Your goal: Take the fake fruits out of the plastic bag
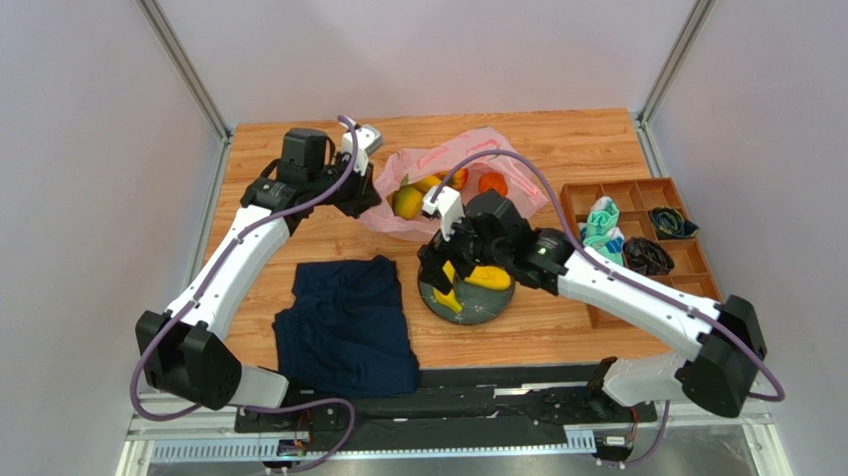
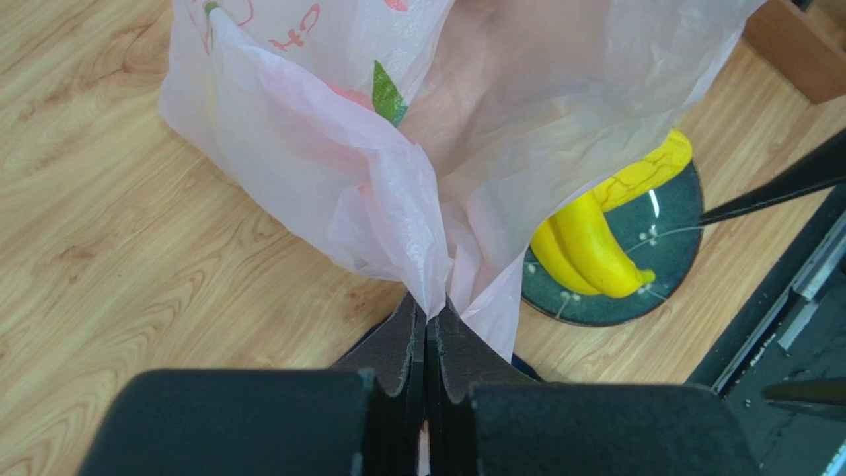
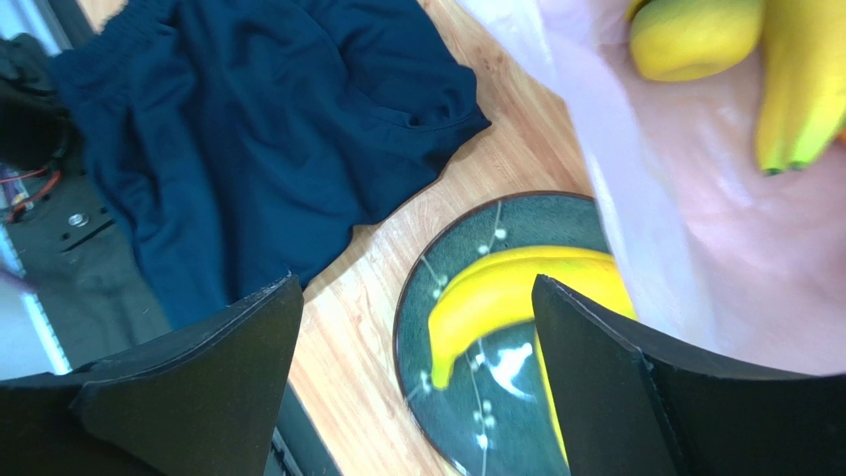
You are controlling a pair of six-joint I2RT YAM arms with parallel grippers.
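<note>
While the left gripper (image 2: 427,332) clamps the pink plastic bag (image 2: 328,169) by its edge, the right gripper (image 3: 415,293) hangs spread wide over the banana bunch (image 3: 492,288) on the plate (image 3: 462,421).

Crumpled navy cloth (image 1: 346,327) beside a dark grey plate (image 1: 477,311) on a wooden table (image 1: 564,146), with a compartmented wooden tray (image 1: 609,186) of rolled socks (image 1: 602,226) far right.

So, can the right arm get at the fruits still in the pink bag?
Probably yes: the right gripper stands open over the plate, beside the plastic bag, and the left gripper pinches the bag's edge up, leaving the fake fruits inside showing from above.
</note>
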